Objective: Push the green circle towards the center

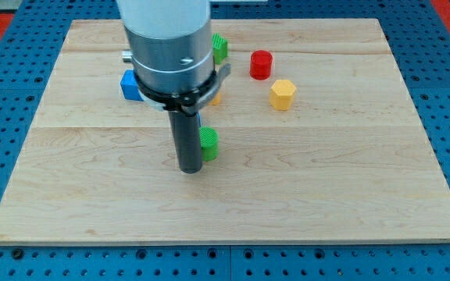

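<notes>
The green circle is a small round green block on the wooden board, just left of the board's middle. My tip rests on the board right next to it, at its lower left, and looks to be touching its left side. The rod hides part of the green circle's left edge.
A second green block sits near the view's top, partly hidden by the arm. A blue block pokes out at the arm's left. A red cylinder and a yellow hexagon lie at upper right. A bit of an orange block shows behind the arm.
</notes>
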Controlling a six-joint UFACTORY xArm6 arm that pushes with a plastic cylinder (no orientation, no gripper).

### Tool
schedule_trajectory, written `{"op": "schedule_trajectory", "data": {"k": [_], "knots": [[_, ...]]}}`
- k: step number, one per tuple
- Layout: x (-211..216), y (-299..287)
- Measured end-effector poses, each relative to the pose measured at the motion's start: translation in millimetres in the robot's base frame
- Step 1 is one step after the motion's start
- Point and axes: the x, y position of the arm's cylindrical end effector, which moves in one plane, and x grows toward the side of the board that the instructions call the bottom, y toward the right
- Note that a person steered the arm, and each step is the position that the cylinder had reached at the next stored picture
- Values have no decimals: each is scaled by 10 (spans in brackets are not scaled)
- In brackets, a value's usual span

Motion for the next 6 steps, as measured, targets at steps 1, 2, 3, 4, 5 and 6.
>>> {"op": "schedule_trajectory", "data": {"k": [1, 2, 3, 4, 5, 6], "knots": [[0, 65], [0, 65], [-44, 65], [-177, 65], [-334, 65], [-458, 65]]}}
